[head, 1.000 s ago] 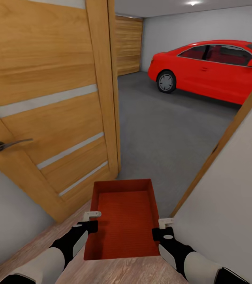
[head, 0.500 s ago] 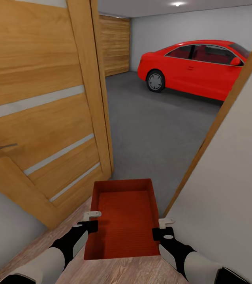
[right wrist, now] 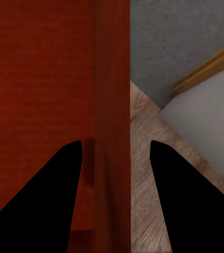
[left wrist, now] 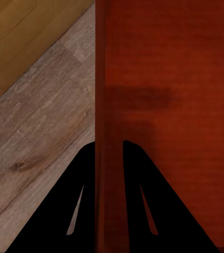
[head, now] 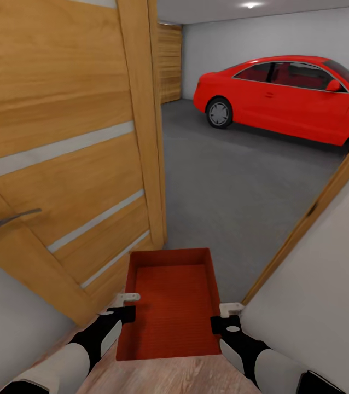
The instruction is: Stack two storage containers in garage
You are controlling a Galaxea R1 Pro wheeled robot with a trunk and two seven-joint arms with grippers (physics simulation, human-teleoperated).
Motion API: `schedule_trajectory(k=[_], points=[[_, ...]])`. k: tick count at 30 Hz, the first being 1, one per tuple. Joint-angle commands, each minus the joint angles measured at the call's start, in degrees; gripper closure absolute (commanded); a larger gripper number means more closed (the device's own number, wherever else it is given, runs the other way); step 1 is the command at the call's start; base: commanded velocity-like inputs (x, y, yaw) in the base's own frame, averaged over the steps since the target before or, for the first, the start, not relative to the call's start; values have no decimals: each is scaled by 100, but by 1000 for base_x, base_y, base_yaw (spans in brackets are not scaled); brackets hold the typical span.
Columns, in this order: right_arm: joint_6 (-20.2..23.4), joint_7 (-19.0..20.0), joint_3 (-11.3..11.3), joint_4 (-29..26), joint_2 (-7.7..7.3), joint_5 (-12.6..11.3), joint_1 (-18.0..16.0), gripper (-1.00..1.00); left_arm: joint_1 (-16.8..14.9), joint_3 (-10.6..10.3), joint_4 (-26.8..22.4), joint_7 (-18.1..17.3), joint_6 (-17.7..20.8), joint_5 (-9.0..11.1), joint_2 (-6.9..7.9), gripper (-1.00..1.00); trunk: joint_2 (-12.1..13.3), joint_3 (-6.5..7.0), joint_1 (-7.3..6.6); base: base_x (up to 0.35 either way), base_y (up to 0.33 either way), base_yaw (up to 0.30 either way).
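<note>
One orange-red container (head: 170, 306) hangs between both arms in the doorway to the garage (head: 284, 33). Thin, stiff walls likely flex; it looks light. Left gripper (head: 126, 299) and right gripper (head: 229, 309) each pinch a long side wall.
</note>
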Motion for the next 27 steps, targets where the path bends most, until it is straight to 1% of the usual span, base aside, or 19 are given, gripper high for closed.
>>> schedule_trajectory(k=[1, 7, 13, 27], points=[[35, -15, 7, 8, -28, -206, -5, 100, -2, -223, -36, 84, 25, 2, 26, 100, -10, -9, 4, 144, 291, 0], [35, -15, 6, 8, -28, -208, -5, 100, -2, -223, -36, 86, 23, 2, 26, 100, -10, -9, 4, 143, 275, 0], [35, -20, 3, 8, -27, -203, -5, 100, -2, -223, -43, 86, 16, 1, 26, 100, -10, -9, 4, 48, 71, -25], [35, -24, 4, 8, -19, -206, -5, 100, -2, -223, -50, 86, 16, -5, 26, 100, -10, -9, 4, 1, 2, -224]])
